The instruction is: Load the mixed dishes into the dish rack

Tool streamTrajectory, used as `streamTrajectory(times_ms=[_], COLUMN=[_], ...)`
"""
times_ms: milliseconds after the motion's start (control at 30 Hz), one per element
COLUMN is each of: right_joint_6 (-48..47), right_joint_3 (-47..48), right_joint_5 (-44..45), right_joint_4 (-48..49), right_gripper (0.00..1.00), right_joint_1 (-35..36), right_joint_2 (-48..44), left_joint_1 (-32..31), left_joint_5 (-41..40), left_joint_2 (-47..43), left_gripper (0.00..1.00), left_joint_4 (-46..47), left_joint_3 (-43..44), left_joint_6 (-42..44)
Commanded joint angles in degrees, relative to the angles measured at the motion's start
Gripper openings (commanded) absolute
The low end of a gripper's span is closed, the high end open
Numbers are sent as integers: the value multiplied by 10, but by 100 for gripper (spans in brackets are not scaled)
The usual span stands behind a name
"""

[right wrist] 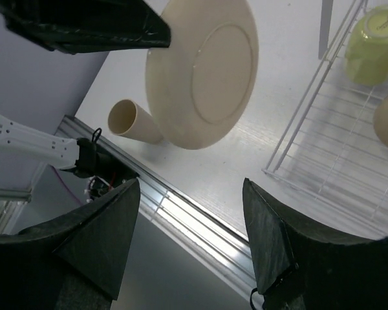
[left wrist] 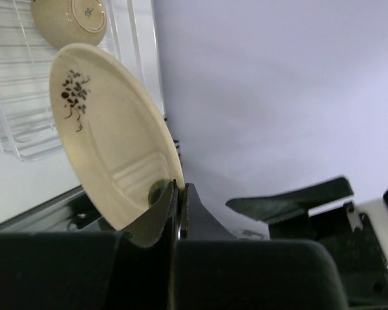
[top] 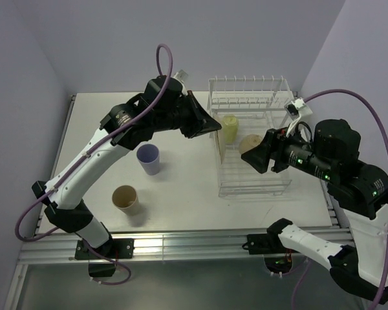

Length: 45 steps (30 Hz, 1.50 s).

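My left gripper (top: 209, 124) is shut on the rim of the cream plate (left wrist: 110, 135) with the dark floral mark and holds it on edge in the air by the left side of the white wire dish rack (top: 252, 184). The plate's back shows in the right wrist view (right wrist: 204, 71). My right gripper (top: 257, 157) is open and empty above the rack. The yellow-green mug (top: 229, 128) and the small bowl (top: 251, 143) lie in the rack. The lavender tumbler (top: 148, 158) and the tan tumbler (top: 125, 198) stand on the table to the left.
The rack's row of upright prongs (top: 249, 87) is at its far end, by the back wall. Metal rails (top: 181, 242) run along the table's near edge. The back wall stands close behind the rack.
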Motion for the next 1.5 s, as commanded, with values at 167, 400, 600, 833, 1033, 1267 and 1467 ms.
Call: streamTrajectory(times_ms=[167,400,600,833,1033,1267,1467], right_joint_6=[2,3,0,-11,-38,-65,-56], right_joint_3=[30,30,12,-19,-54,-87,-116], right_joint_5=[141,258,300,371,433,492,482], right_joint_4=[-18,-21,-2,26,67,121,142], right_gripper=[71,70,70,69,69,58,44], right_joint_1=[133,211,261,306,318,322,323], right_joint_2=[33,58,75,93,96,86,79], left_joint_1=[23,23,23,22,18,12,12], left_joint_5=[-2,-17,-11,7,18,31,43], left_joint_2=[-50,-47,-44,-37,-57,-81,-89], left_gripper=[0,0,0,0,0,0,0], left_joint_4=[77,66,65,61,79,106,129], left_joint_3=[-71,-66,-73,-66,-97,-143,-161], left_joint_6=[-139,-163,-181,-192,-206,-221,-228])
